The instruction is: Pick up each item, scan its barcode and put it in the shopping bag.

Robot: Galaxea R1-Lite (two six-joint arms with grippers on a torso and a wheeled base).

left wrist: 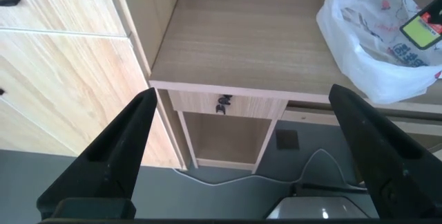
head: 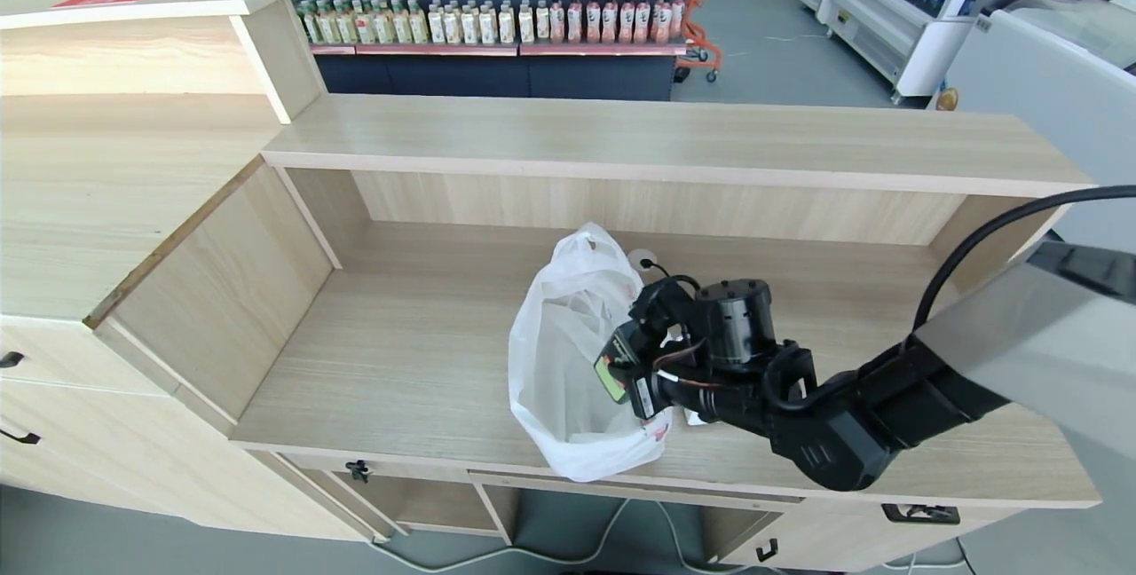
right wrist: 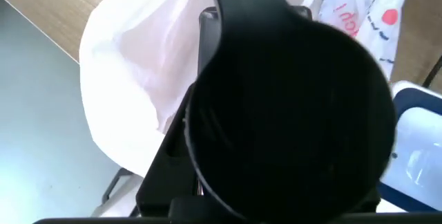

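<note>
A white plastic shopping bag [head: 559,335] stands open on the lower wooden counter [head: 399,362], near its front edge. My right gripper [head: 623,360] is at the bag's mouth, shut on a dark round item [head: 611,377] with a green and red label. In the right wrist view that black item [right wrist: 290,113] looms large, with the bag [right wrist: 131,72] behind it. The left wrist view looks down at the bag [left wrist: 366,51] and the labelled item [left wrist: 420,29] from off the counter's front. My left gripper [left wrist: 243,92] hangs open and empty above the level of the counter's front edge.
A raised wooden ledge [head: 674,140] runs behind the lower counter, and a taller wooden unit [head: 124,158] stands on the left. A white and blue object [right wrist: 418,148] lies beside the bag, under my right arm. Drawers [left wrist: 62,79] sit below the counter.
</note>
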